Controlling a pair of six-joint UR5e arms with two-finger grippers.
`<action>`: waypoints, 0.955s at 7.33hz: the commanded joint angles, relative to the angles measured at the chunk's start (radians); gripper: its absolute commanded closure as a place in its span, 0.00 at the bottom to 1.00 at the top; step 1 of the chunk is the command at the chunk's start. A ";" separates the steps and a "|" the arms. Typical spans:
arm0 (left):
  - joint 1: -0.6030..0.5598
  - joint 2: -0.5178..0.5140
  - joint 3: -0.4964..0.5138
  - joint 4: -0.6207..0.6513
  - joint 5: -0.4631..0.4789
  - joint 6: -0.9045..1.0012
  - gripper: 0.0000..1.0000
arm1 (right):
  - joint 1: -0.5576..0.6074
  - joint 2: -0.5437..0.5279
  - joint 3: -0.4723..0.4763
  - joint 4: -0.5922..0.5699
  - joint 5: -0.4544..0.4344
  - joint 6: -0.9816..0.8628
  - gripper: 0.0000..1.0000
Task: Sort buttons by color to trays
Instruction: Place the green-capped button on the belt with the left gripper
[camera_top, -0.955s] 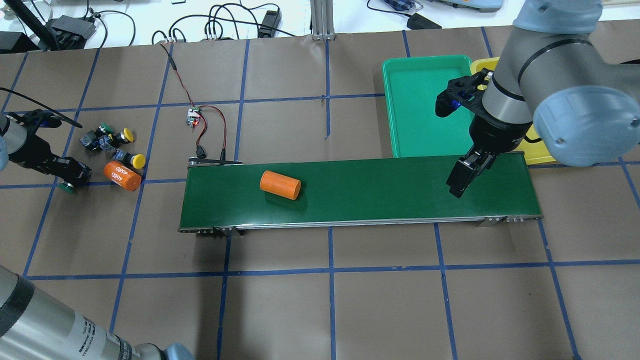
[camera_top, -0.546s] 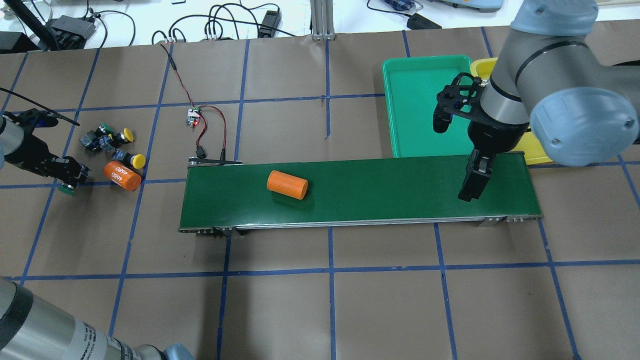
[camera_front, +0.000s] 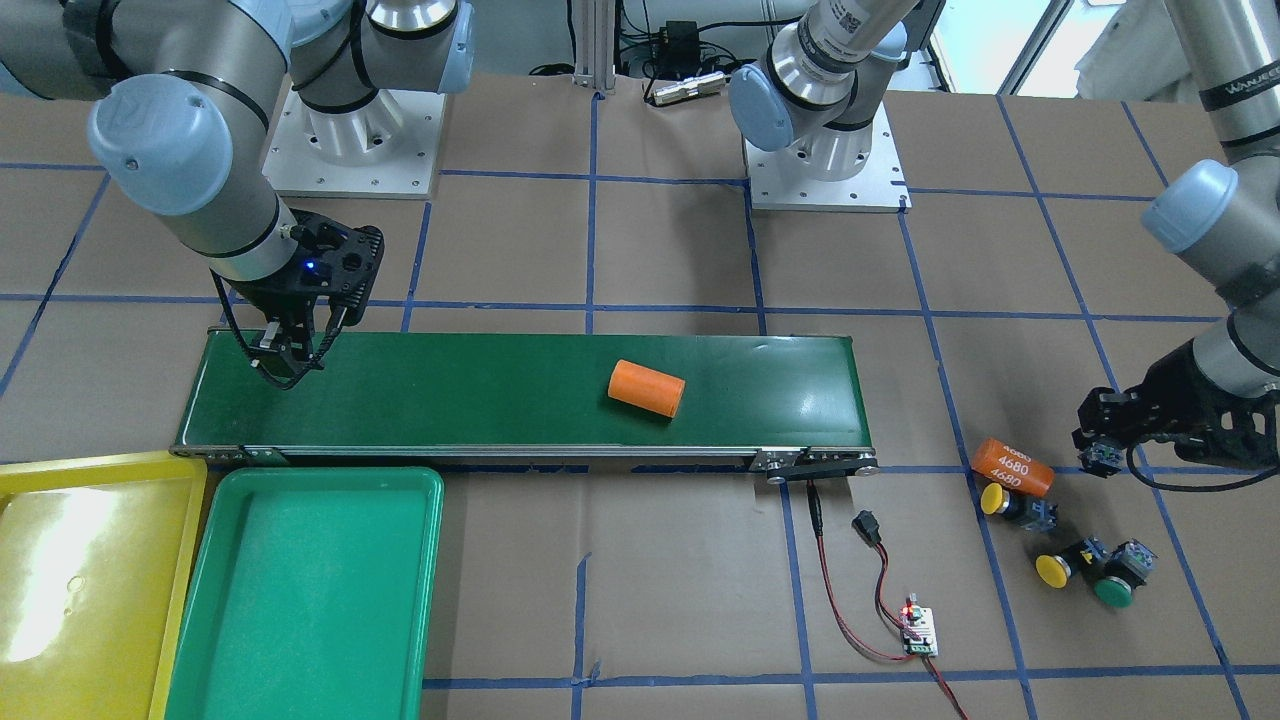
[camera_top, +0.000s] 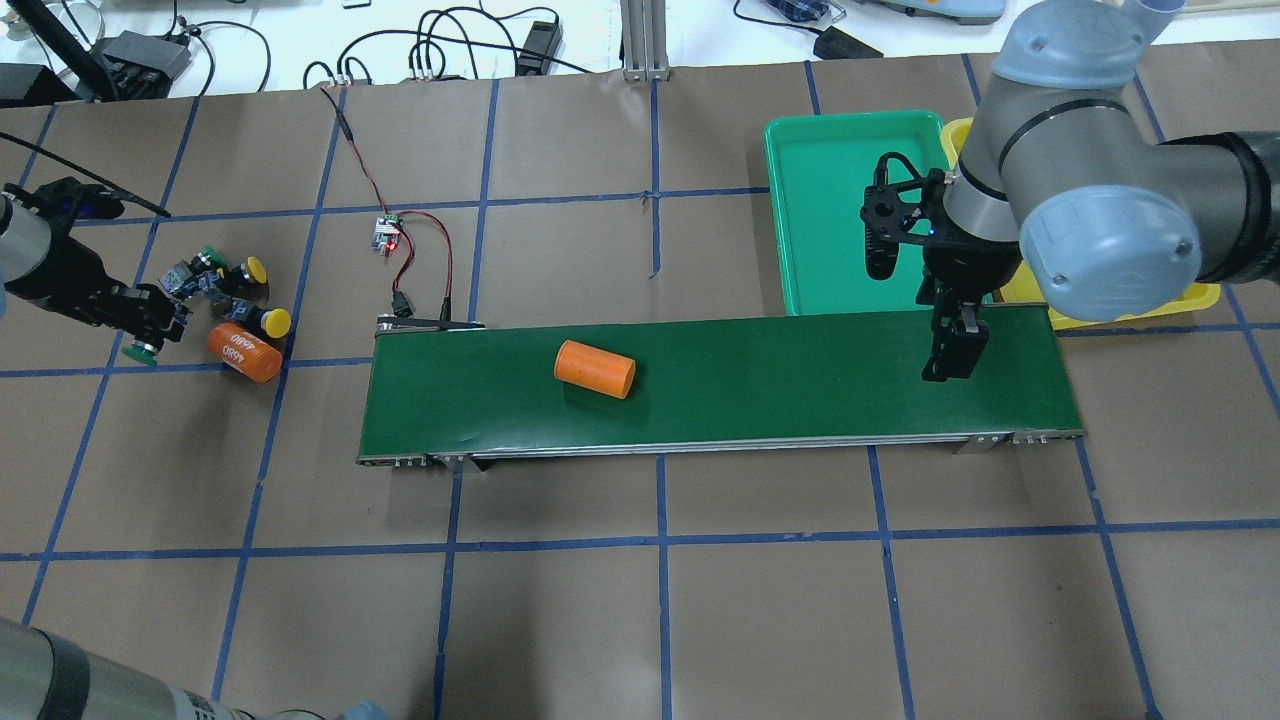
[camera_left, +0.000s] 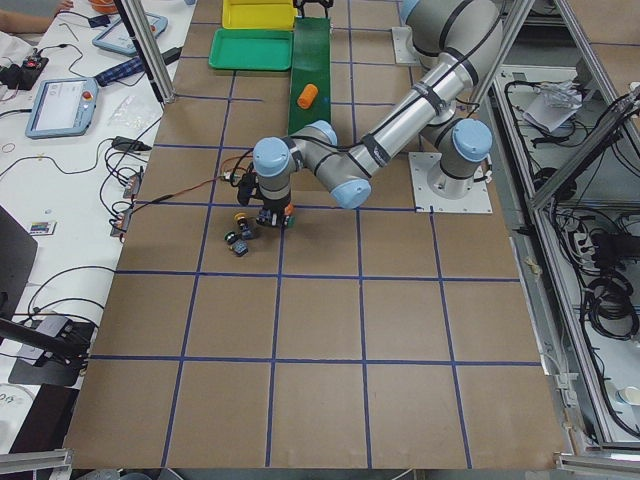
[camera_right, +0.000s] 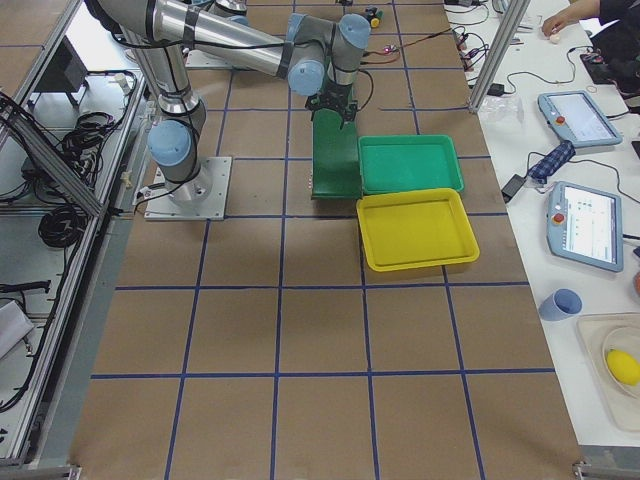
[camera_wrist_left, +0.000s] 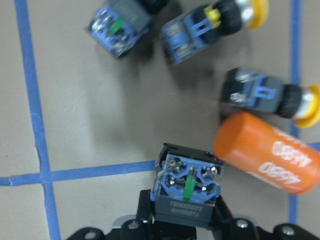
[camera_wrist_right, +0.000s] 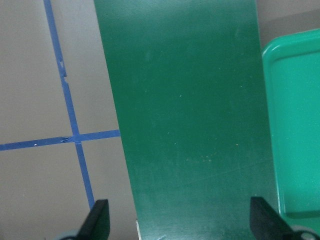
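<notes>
Left gripper (camera_wrist_left: 185, 220): fingers clamped on the contact block of a green-capped button, near the worktop's left edge.
Held button (camera_wrist_left: 187, 186): its block end faces the wrist camera. It is just beside the 4680 cylinder (camera_wrist_left: 270, 157). It is lifted clear of the worktop.
Green button (camera_top: 205, 258): loose, close to the left edge, on the far side of the held one.
Yellow buttons (camera_top: 257, 268): two, lying on their sides. One is just beside the green button, the other just beside the 4680 cylinder.
Right gripper (camera_top: 953, 352): fingers spread wide with nothing between them, pointing down over the belt's right end.
Belt (camera_top: 800, 375): runs left to right across the middle, reaching toward the right edge.
Plain cylinder (camera_top: 594, 369): orange, lying on the belt's left half.
Green tray (camera_front: 300, 600): toward the far right corner, its short side along the belt's far edge.
Yellow tray (camera_front: 80, 580): just beside the green tray, nearer the right edge.
</notes>
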 joint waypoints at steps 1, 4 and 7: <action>-0.129 0.092 -0.112 0.003 0.026 0.038 1.00 | -0.002 -0.011 0.073 -0.178 -0.009 -0.059 0.01; -0.293 0.232 -0.178 0.003 0.057 0.272 1.00 | -0.008 -0.014 0.229 -0.470 0.008 -0.179 0.00; -0.487 0.274 -0.218 0.027 0.094 0.401 1.00 | -0.012 -0.011 0.252 -0.453 0.006 -0.226 0.00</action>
